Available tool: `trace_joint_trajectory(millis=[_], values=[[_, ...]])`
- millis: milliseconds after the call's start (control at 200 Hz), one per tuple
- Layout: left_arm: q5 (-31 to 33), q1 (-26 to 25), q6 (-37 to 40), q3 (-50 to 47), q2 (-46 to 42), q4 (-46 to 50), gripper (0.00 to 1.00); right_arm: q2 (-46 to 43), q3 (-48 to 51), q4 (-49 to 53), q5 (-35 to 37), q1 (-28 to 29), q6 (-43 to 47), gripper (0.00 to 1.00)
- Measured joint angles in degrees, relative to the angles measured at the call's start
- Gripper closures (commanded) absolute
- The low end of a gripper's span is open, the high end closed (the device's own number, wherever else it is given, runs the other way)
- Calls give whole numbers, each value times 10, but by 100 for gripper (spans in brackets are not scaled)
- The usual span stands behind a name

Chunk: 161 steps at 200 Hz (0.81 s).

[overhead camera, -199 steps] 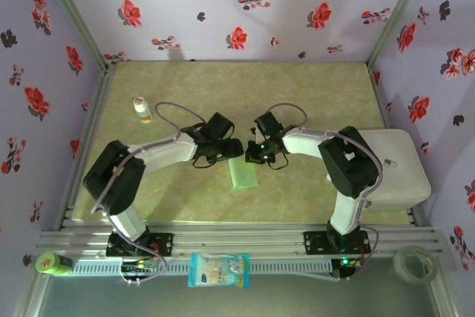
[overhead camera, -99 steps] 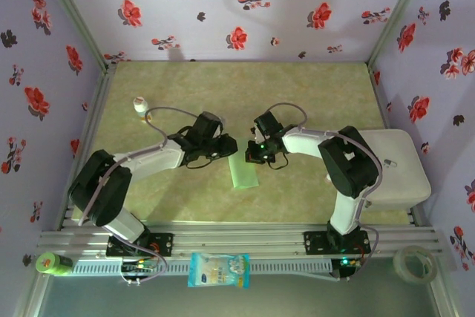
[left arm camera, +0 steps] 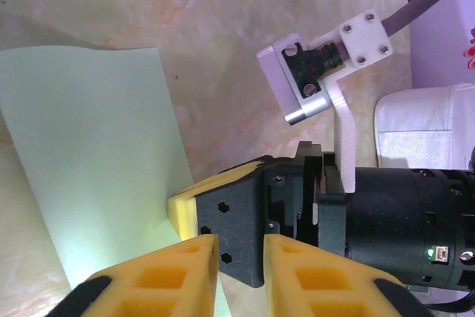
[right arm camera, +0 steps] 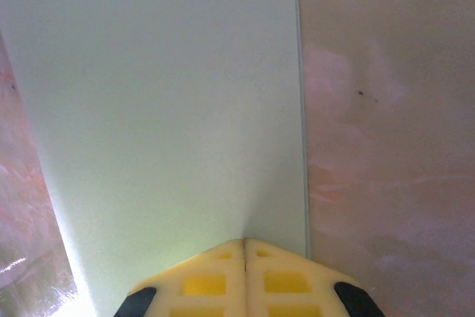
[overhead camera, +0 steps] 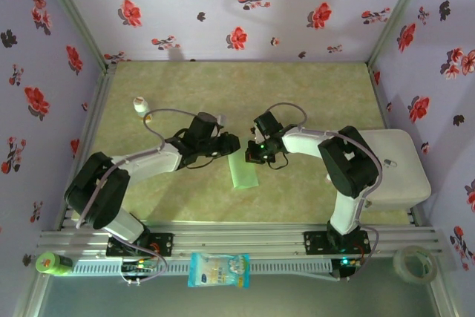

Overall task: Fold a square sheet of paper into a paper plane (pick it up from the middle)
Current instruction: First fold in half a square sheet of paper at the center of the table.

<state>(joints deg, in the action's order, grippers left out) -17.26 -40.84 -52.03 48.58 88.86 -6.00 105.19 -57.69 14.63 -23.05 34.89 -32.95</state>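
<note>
The square sheet of paper (overhead camera: pixel 243 174) lies on the table as a narrow pale mint-green folded strip, its far end lifted. My right gripper (overhead camera: pixel 252 156) is shut on that far end; in the right wrist view the closed fingertips (right arm camera: pixel 245 243) pinch the sheet (right arm camera: pixel 163 109) near its right edge. My left gripper (overhead camera: pixel 232 142) sits just left of the right one. In the left wrist view its yellow fingers (left arm camera: pixel 243 246) stand a narrow gap apart with nothing between them. Beyond them the right gripper's yellow pad (left arm camera: pixel 182 206) meets the sheet's edge (left arm camera: pixel 89 161).
A small white bottle (overhead camera: pixel 139 105) stands at the far left of the table. A white box (overhead camera: pixel 401 168) sits against the right wall. On the front rail lie a white-and-blue packet (overhead camera: pixel 219 269), a green object (overhead camera: pixel 50 263) and a tape roll (overhead camera: pixel 414 263).
My left gripper's jaws have narrowed from wide to a small gap, and it has risen a little beside the right gripper. The right arm and the paper have stayed put.
</note>
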Motion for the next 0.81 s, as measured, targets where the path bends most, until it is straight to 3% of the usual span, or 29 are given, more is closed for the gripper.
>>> trace_joint_trajectory(millis=[370,805], values=[[-30,0,-11,0,47,-15,96,0,0,0,1,0,0,100],[-41,0,-16,0,86,-34,100,0,0,0,2,0,0,100]])
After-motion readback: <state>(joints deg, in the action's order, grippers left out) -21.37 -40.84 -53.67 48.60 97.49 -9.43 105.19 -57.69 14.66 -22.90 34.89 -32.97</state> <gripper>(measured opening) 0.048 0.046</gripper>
